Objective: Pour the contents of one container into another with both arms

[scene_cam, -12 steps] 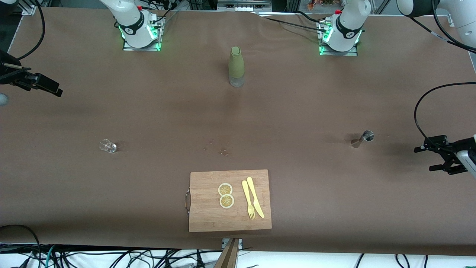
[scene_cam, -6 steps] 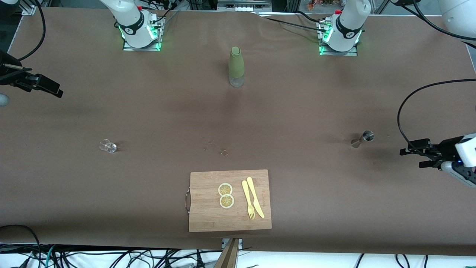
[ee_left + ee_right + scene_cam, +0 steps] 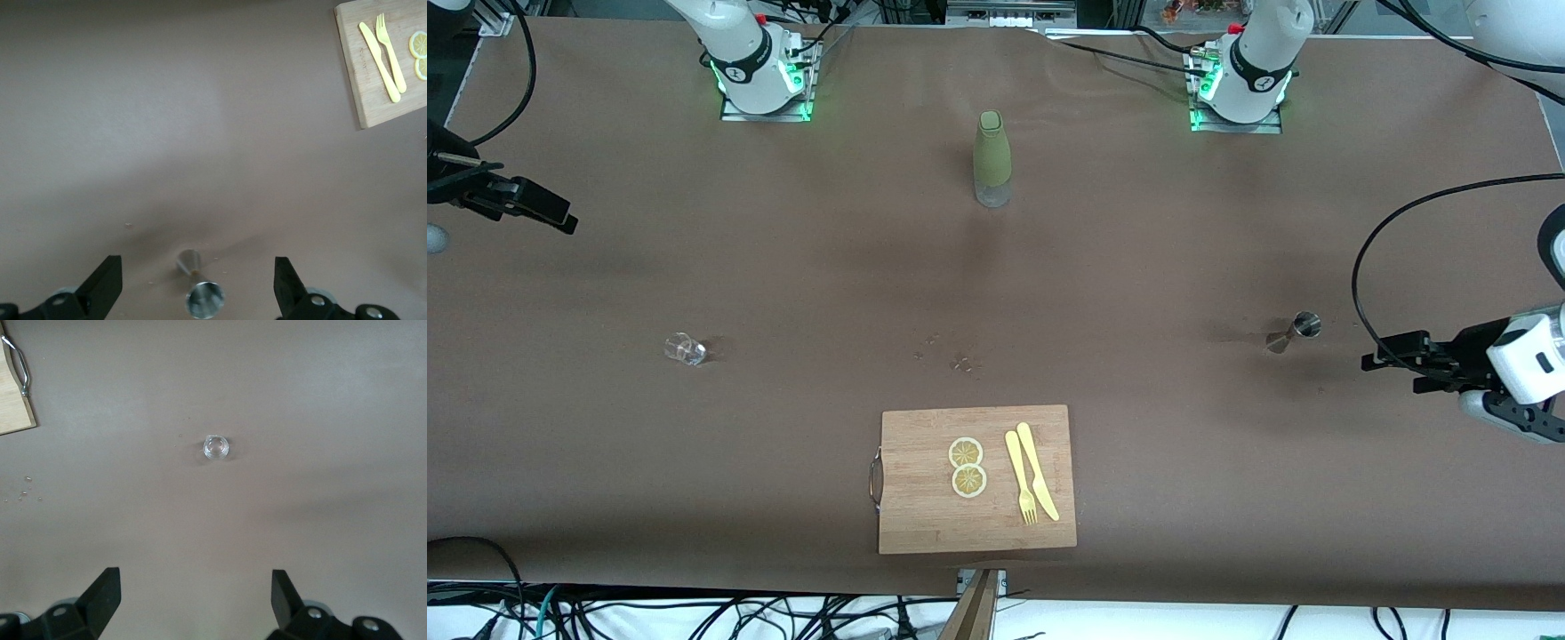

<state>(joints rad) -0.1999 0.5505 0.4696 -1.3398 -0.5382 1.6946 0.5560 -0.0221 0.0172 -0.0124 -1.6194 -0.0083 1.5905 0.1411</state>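
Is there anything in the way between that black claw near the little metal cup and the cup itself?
Nothing visible. The left gripper, jaws open, hangs at the left arm's end of the table, with only bare brown table between it and the metal jigger. The right gripper waits, open.

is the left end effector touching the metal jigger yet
Apart. The front view shows bare table between the open left end effector and the jigger.

table (image 3: 783, 267): brown
bottle (image 3: 991, 151): olive green, base looks clear
board (image 3: 925, 524): light wood
knife (image 3: 1038, 469), fork (image 3: 1020, 478): yellow
jigger (image 3: 1294, 332): silver
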